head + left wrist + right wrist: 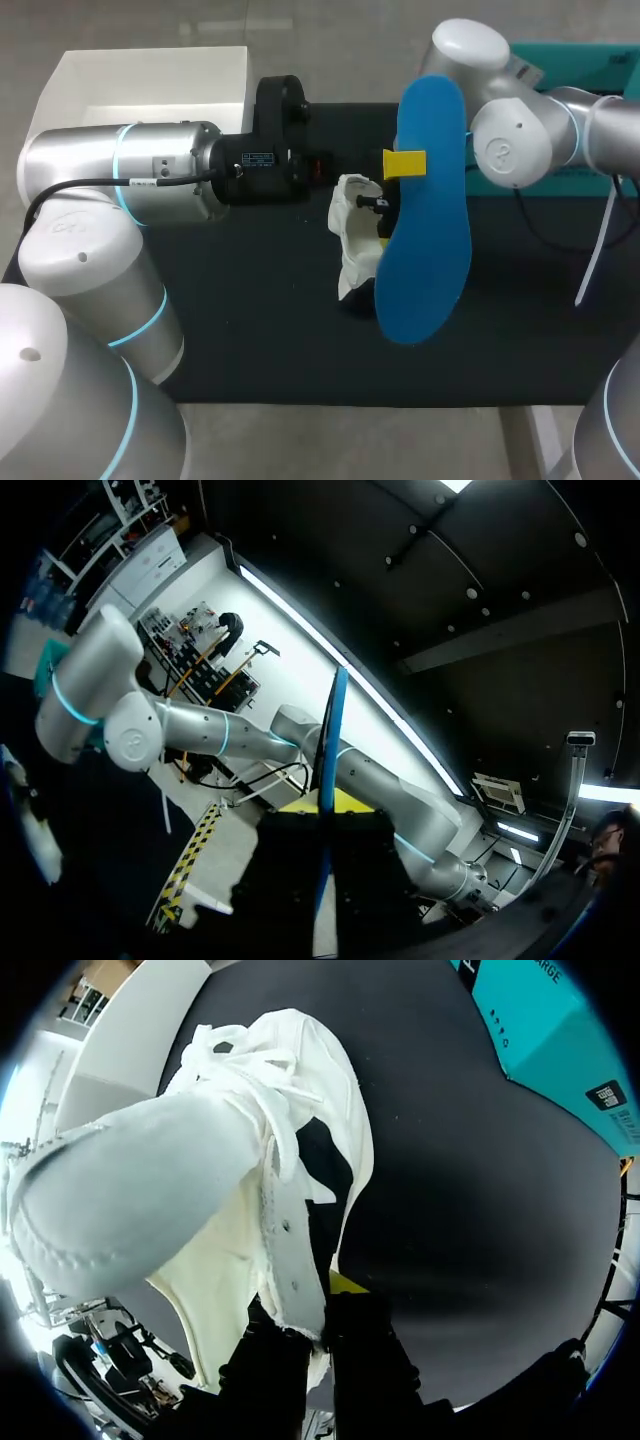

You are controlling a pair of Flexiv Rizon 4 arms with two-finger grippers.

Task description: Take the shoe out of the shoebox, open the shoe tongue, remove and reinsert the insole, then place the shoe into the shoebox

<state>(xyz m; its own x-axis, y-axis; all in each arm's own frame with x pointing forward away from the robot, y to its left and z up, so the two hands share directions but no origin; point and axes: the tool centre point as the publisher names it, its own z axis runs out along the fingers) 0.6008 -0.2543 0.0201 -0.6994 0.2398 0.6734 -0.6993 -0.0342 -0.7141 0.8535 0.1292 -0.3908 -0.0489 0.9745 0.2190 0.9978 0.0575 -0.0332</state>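
**Black mat: insole aloft in the left, shoe clamped by the right**

Black mat (260,340) covers the table, with the white shoebox (150,80) open at its far left corner, well apart from the work.

- Left gripper (322,840): fingers closed down to a thin gap, pinching the blue insole (425,230) face to face. It shows edge-on between them in the left wrist view.
- Insole position: raised off the mat, broad face up. Its long axis runs far-to-near, across the left arm's line of reach.
- Shoe (352,235): white, on the mat mid-table, below the insole and just to its left-arm side. The insole's edge overlaps it in the head view.
- Right gripper (320,1320): fingers (370,1350) nearly together, nipping the shoe's eyelet strip from both sides. The tongue is pulled clear and the mouth gapes.
- In the head view the insole hides part of the right gripper.

Judgement: removal is done and reinsertion is next. The move turns on lining the insole's long axis up with the shoe's and feeding one end down into the mouth. Which end is the toe, I can't tell. Risk: the insole snags on the laces or collar.
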